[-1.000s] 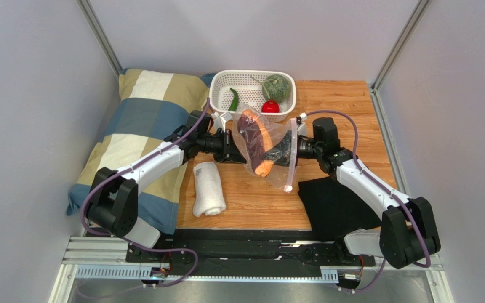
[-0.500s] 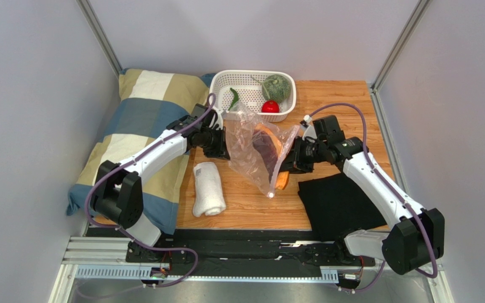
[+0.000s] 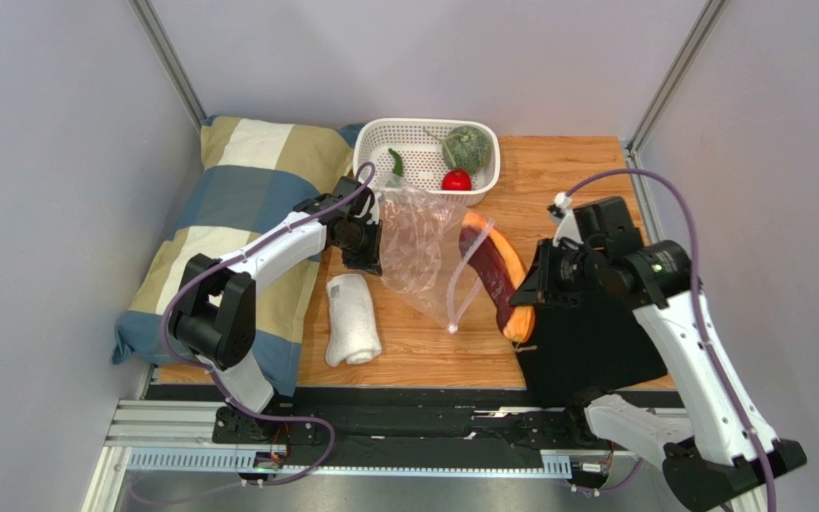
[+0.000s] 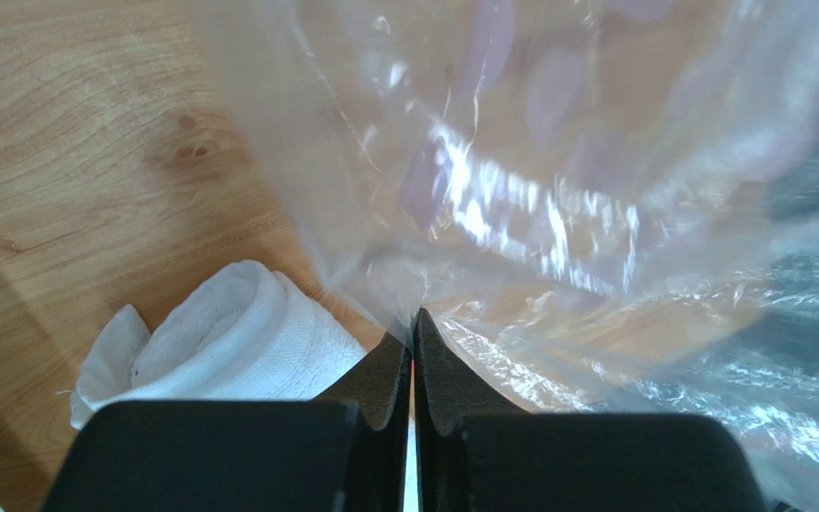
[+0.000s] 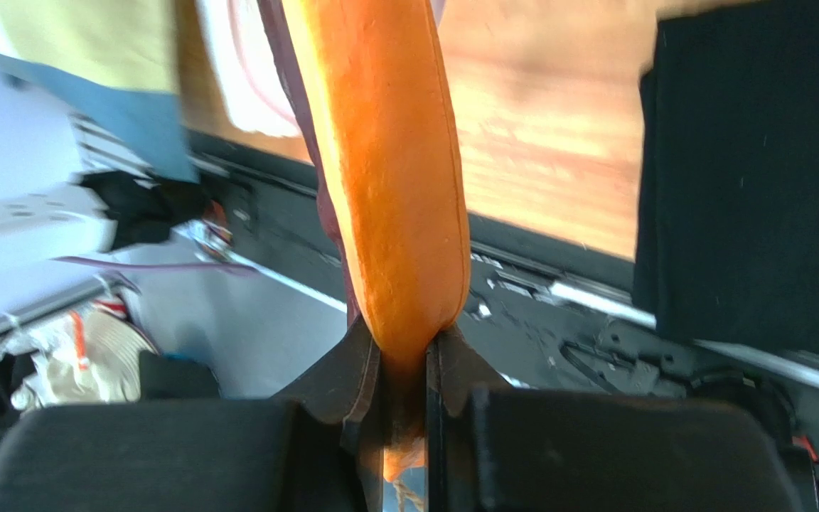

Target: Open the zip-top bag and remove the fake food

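My left fingers (image 4: pixel 387 373) pinch an edge of the bag (image 3: pixel 419 240) to anchor it at mid-frame over the bench (image 3: pixel 585 171), while my right fingers (image 5: pixel 344 379) clamp the lower end of the food (image 3: pixel 494 272) just right of it, the upper end still inside the bag's mouth, long axis running from upper left down to lower right.

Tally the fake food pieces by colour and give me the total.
Green: 2 (bumpy vegetable, slim pepper)
Red: 1 (tomato)
Purple-and-orange: 1 (long piece, clamped in the right tool)
Total: 4
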`<state>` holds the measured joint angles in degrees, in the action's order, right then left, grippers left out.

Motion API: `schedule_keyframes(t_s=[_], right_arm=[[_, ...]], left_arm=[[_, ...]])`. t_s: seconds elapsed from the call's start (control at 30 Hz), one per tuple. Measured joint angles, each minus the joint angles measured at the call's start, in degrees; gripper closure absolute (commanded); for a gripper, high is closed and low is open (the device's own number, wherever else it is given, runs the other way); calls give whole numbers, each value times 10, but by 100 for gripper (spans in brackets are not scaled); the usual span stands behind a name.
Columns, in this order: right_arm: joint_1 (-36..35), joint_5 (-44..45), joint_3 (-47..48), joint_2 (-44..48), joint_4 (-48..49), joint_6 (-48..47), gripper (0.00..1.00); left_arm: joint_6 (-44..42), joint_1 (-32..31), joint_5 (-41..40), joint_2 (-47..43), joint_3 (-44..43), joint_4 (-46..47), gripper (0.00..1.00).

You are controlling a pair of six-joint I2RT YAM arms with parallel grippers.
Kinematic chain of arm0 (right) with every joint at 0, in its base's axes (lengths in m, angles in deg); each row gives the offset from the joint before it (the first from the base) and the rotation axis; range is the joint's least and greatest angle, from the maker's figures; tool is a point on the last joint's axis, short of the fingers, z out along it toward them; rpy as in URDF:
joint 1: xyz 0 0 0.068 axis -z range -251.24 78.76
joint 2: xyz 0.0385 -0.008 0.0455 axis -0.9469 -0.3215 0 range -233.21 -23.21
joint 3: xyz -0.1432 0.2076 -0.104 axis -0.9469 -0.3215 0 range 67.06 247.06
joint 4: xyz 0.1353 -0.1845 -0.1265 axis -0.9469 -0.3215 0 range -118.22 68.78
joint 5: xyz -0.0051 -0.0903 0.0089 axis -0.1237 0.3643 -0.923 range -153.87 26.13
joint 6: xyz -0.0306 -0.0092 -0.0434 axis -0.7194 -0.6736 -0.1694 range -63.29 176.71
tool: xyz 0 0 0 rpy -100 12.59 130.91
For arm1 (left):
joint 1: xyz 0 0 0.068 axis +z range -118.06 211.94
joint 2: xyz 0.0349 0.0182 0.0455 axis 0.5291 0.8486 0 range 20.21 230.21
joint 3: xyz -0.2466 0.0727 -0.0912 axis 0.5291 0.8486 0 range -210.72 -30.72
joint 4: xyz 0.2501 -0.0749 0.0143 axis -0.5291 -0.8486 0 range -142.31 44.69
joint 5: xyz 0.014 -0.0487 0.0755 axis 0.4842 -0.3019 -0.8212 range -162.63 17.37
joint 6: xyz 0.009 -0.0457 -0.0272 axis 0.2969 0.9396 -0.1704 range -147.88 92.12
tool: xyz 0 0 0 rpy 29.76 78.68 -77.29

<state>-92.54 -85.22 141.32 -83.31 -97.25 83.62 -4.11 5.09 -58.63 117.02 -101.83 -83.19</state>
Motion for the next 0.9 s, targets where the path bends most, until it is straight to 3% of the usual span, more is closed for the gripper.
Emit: schedule_keyframes(t_s=[0.2, 0.5, 0.63, 0.7, 0.83, 0.9], right_arm=[[0, 18, 105, 41, -9, 37, 100], [0, 26, 115, 82, -20, 62, 100], [0, -6, 53, 86, -12, 68, 100], [-6, -47, 0, 79, -7, 74, 100], [-90, -102, -72, 17, 40, 81, 100], [-129, -122, -82, -22, 61, 82, 100]], left_arm=[[-4, 0, -5, 14, -17, -7, 100], [-18, 0, -6, 46, -32, -30, 99], [-23, 0, 30, 33, -38, -33, 79], [-25, 0, 45, 13, -39, -37, 75], [-23, 0, 55, -49, -45, -43, 60], [-20, 0, 48, -83, -45, -45, 58]])
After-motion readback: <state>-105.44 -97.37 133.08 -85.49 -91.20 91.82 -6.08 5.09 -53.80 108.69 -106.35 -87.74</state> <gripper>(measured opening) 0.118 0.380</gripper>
